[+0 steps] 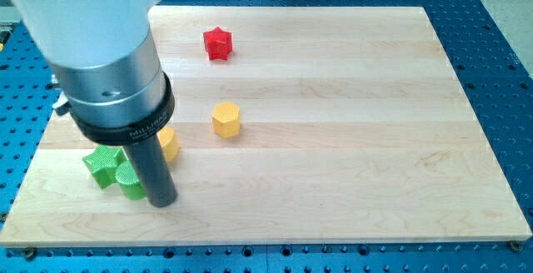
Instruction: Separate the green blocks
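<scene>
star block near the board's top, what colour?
Red: the red star block, clear of the others, seen plainly in the camera view.

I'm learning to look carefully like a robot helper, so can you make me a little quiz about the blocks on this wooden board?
1. True or false: the red star block sits nearer the view's top than the yellow hexagon block.
2. What colour are the two blocks right beside my tip? A) red B) green C) blue
3. Fill in: a second yellow block is partly hidden behind the dark ____.

Key
1. True.
2. B: the green star block and another green block, which sit against each other at the view's left of my tip.
3. Rod.
</scene>
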Robot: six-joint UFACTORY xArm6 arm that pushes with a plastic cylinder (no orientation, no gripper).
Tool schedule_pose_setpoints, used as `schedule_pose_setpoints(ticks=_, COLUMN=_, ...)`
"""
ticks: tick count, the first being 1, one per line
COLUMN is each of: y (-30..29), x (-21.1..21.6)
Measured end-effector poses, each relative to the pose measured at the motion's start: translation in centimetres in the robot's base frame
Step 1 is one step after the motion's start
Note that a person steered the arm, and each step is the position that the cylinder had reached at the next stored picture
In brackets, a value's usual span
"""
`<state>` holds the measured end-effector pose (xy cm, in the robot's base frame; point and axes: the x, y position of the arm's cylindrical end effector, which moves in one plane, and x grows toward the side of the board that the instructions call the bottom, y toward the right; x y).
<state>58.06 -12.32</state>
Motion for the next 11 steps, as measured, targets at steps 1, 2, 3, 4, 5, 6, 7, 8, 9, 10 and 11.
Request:
schedule_pose_setpoints(ticks=1, y=-2.4, x=2.8)
schedule_pose_setpoints(ticks=2, y=-9.1, x=2.8)
schedule_pose_setpoints(ticks=3, y=-14.6, x=2.3)
schedule_pose_setpoints(ticks=4, y=-14.8, x=-1.9)
schedule_pose_setpoints(ticks=5, y=-12.0, x=-6.2)
schedule_pose_setpoints(ticks=6, y=-6.4, x=-6.7)
schedule_pose_setpoints(ticks=7, y=-7.3, x=-6.7)
schedule_pose_setpoints(ticks=8, y=-11.1, x=-6.7)
schedule_pose_setpoints(ticks=9, y=-14.5, x=-4.5)
schedule_pose_setpoints(ticks=10, y=-12.5, x=0.9)
schedule_pose_setpoints(ticks=11, y=-6.6, x=1.3)
